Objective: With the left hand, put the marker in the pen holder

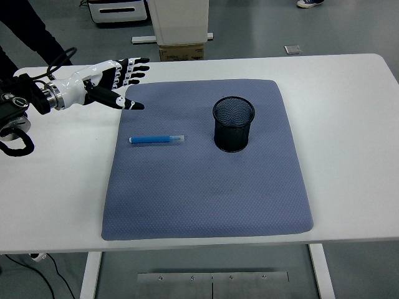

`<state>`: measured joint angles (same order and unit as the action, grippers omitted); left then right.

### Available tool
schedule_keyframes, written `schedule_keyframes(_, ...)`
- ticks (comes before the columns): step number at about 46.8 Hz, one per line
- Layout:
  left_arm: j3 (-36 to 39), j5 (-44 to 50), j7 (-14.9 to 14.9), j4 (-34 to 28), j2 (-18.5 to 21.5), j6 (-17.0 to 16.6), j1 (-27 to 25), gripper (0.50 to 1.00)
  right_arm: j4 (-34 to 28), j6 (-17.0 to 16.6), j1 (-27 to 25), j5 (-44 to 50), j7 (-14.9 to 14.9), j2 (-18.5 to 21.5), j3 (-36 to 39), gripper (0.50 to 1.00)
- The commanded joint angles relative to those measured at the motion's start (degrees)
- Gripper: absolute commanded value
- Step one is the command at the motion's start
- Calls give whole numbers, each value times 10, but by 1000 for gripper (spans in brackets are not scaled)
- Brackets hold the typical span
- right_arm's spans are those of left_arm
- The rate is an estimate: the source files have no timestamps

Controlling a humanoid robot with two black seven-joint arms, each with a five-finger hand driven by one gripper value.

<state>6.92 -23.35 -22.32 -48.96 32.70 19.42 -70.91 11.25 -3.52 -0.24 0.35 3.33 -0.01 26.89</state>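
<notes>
While the marker [156, 139] lies on the mat [206, 187], the left hand [103, 81] hovers beyond it, fingers spread.

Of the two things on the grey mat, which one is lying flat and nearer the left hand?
The blue marker: it lies flat on the mat's left side, below the open left hand. The black mesh pen holder stands upright farther right.
</notes>
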Motion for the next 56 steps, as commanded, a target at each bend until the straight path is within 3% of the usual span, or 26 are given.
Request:
schedule_keyframes(1, 45, -9, 0, 0, -7, 1, -27, 1000, 0, 0, 0, 0, 0, 0, 0, 1000)
schedule_keyframes(14, 145, -29, 0, 0, -40, 1, -82, 1000, 0, 0, 0, 0, 0, 0, 0, 1000)
schedule_keyframes(45, 163, -28, -5, -1, -63, 3, -88, 1000, 0, 0, 0, 0, 0, 0, 0, 1000)
schedule_keyframes(51, 192, -41, 3, -1, -70, -2, -101, 1000, 0, 0, 0, 0, 0, 0, 0, 1000)
schedule_keyframes(56, 230, -58, 42, -1, -85, -14, -113, 1000, 0, 0, 0, 0, 0, 0, 0, 1000)
